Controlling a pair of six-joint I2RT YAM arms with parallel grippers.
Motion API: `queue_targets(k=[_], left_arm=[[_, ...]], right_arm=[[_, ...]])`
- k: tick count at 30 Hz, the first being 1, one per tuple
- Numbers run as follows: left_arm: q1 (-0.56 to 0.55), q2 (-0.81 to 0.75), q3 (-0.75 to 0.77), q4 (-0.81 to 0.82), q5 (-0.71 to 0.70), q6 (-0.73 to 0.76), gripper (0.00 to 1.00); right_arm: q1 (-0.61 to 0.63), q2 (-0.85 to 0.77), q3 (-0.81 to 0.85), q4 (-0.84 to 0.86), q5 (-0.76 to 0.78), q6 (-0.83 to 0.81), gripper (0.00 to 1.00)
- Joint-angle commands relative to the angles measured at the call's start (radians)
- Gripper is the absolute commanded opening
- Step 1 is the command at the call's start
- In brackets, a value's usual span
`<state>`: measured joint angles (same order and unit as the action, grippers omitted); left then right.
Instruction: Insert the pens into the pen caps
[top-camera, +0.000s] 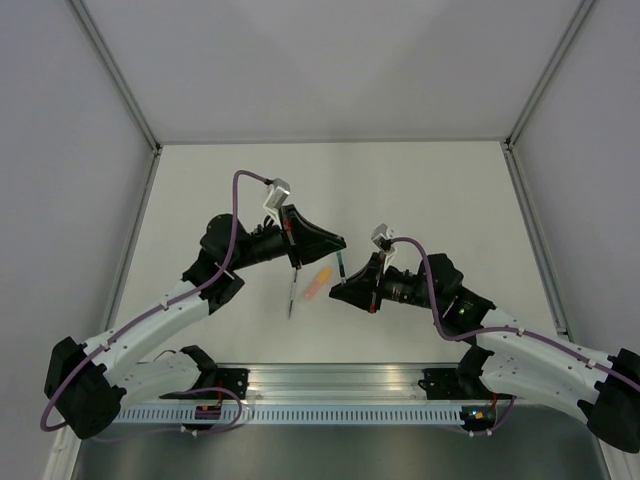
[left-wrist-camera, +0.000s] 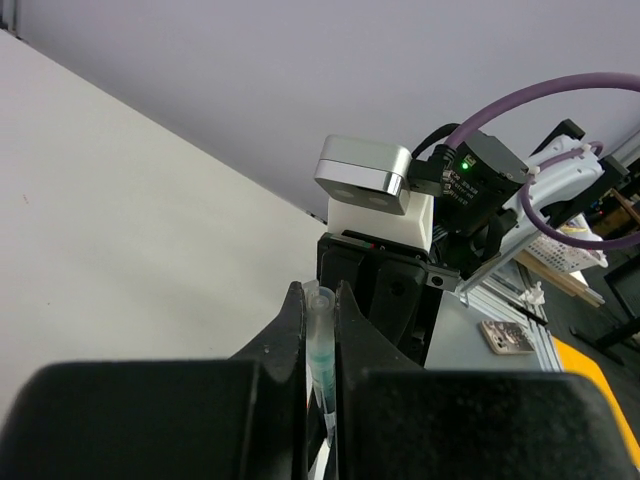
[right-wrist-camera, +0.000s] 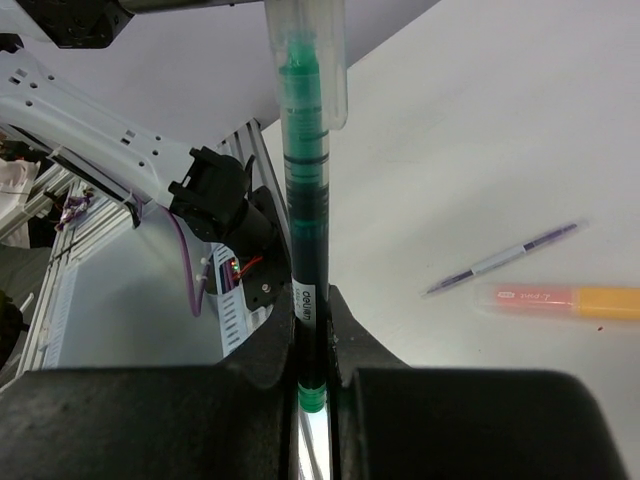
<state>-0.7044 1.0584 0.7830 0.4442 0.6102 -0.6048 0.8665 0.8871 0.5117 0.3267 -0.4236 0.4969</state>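
My right gripper (right-wrist-camera: 312, 295) is shut on the dark teal-green pen (right-wrist-camera: 305, 200), which sticks out towards my left gripper (left-wrist-camera: 320, 290). A clear pen cap (right-wrist-camera: 310, 70) sits over the pen's tip. My left gripper is shut on that cap (left-wrist-camera: 320, 325), and green shows inside it. In the top view both grippers meet above mid table, left gripper (top-camera: 336, 243) and right gripper (top-camera: 344, 290), with the pen (top-camera: 341, 266) between them. The thin grey-white pen (top-camera: 291, 294) and the orange pen (top-camera: 318, 283) lie on the table just left of them. Both also show in the right wrist view: thin pen (right-wrist-camera: 505, 258), orange pen (right-wrist-camera: 570, 300). An orange-yellow cap is in view.
The white table (top-camera: 420, 190) is walled on the left, back and right. An aluminium rail (top-camera: 340, 385) with the arm bases runs along the near edge. The right wrist's camera block (left-wrist-camera: 365, 180) faces my left gripper closely.
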Motion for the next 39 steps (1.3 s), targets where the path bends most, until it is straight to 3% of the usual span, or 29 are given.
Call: queue_targets(k=[1, 5, 25, 39], left_arm=[[-0.015, -0.034, -0.066, 0.04, 0.052, -0.019, 0.02], [-0.015, -0.08, -0.123, 0.083, 0.045, -0.042, 0.02], [-0.015, -0.121, -0.195, 0.182, 0.103, -0.188, 0.02], [-0.018, -0.103, -0.218, 0.171, 0.122, -0.188, 0.02]], right_arm=[[-0.006, -0.025, 0.076, 0.043, 0.078, -0.012, 0.0], [-0.004, -0.036, 0.122, 0.035, 0.131, -0.027, 0.0], [-0.004, 0.023, 0.321, 0.06, 0.095, -0.118, 0.0], [-0.004, 0.07, 0.444, 0.008, 0.112, -0.193, 0.0]])
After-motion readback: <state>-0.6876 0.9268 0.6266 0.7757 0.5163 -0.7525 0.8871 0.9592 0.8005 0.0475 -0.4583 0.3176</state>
